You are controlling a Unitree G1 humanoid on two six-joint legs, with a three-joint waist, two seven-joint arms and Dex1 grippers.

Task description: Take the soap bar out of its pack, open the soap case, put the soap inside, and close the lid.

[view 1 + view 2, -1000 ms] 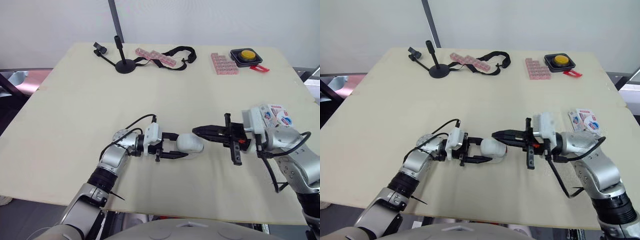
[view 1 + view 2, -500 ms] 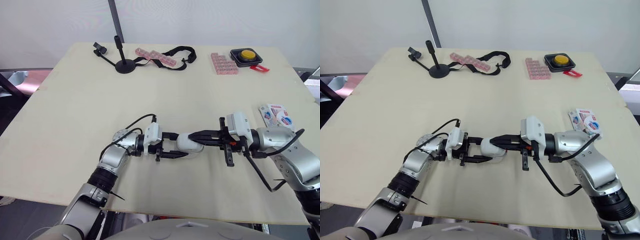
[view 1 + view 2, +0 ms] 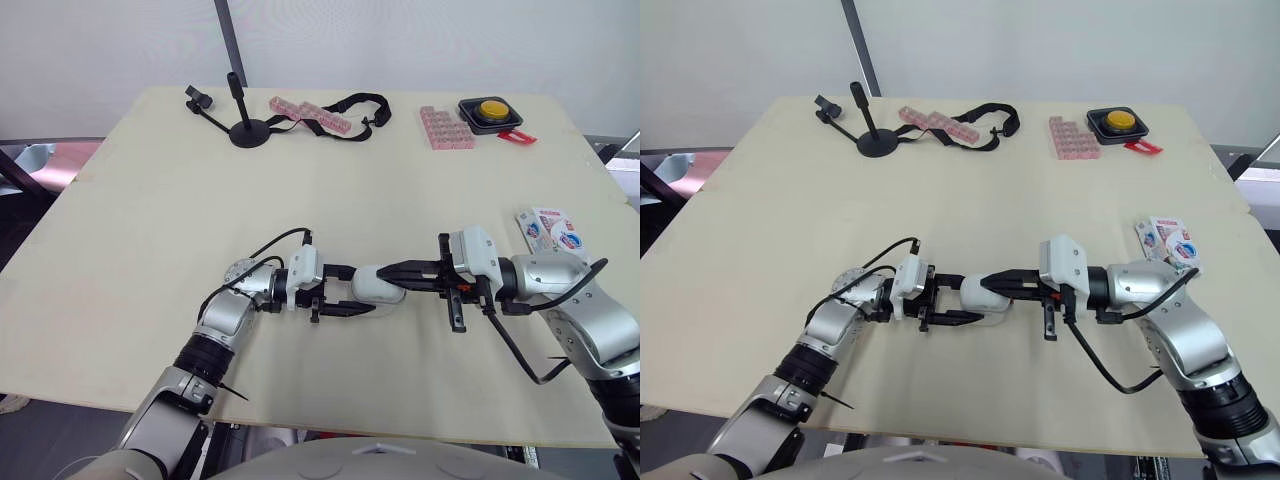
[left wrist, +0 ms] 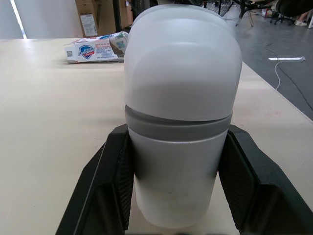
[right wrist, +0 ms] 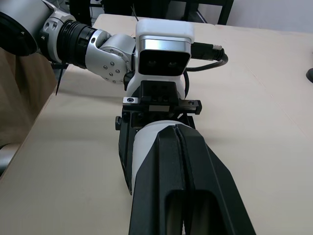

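Observation:
A white oval soap case (image 3: 378,285) with a grey band is held upright. My left gripper (image 3: 362,291) is shut on it, one black finger on each side (image 4: 107,181). My right gripper (image 3: 386,268) reaches in from the right, shut, with its tips over the case's upper edge. In the right wrist view its fingers (image 5: 181,161) are pressed together above the case (image 5: 145,142). The soap pack (image 3: 552,228), white with red and blue print, lies near the table's right edge, apart from both grippers.
Along the far edge stand a black stand (image 3: 248,128), pink strips (image 3: 310,113) with a black strap (image 3: 355,103), a pink block (image 3: 446,127) and a yellow button box (image 3: 493,110). The table's front edge runs close below both arms.
My right gripper has moved down a little, with its shut tips at the soap case. The left gripper and the case have stayed put.

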